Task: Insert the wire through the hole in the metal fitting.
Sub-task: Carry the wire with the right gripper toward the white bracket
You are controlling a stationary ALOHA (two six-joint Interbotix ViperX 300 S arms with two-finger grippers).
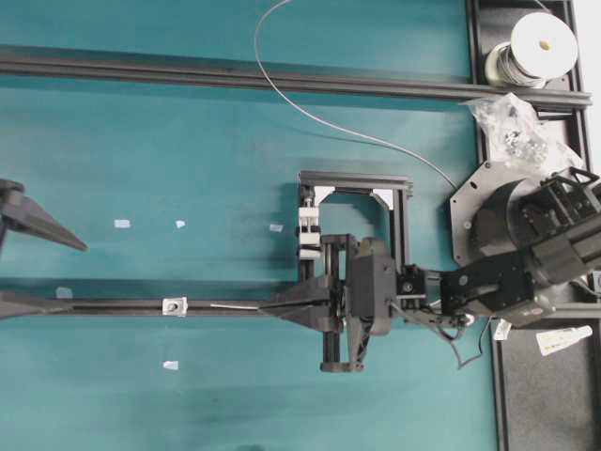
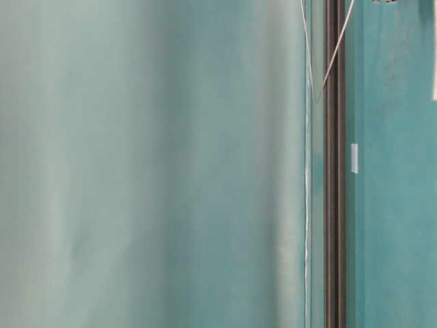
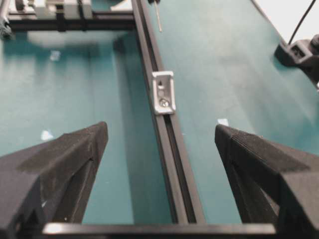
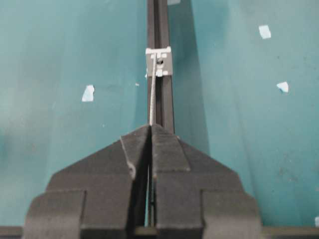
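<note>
Right pincer [image 4: 151, 130] clenched on the wire [image 4: 152, 102], whose free end points up the frame along the dark rail [image 4: 160, 20], tip just short of the metal fitting [image 4: 159, 61] seated on that rail. Left pincer [image 3: 159, 137] released, jaws wide, straddling the rail low in its wrist view, fitting [image 3: 164, 91] ahead between them. Bare teal table [image 1: 188, 141] on both sides of the rail.

Our right black wedge-fingered gripper [image 1: 266, 306] is clamped tight, fingertips pressed together on the thin silvery wire [image 4: 152, 102], arm stretched leftward across the middle. Our left black gripper [image 1: 42, 272] sits at the left edge, fingers [image 3: 65, 164] spread wide, holding nothing.
</note>
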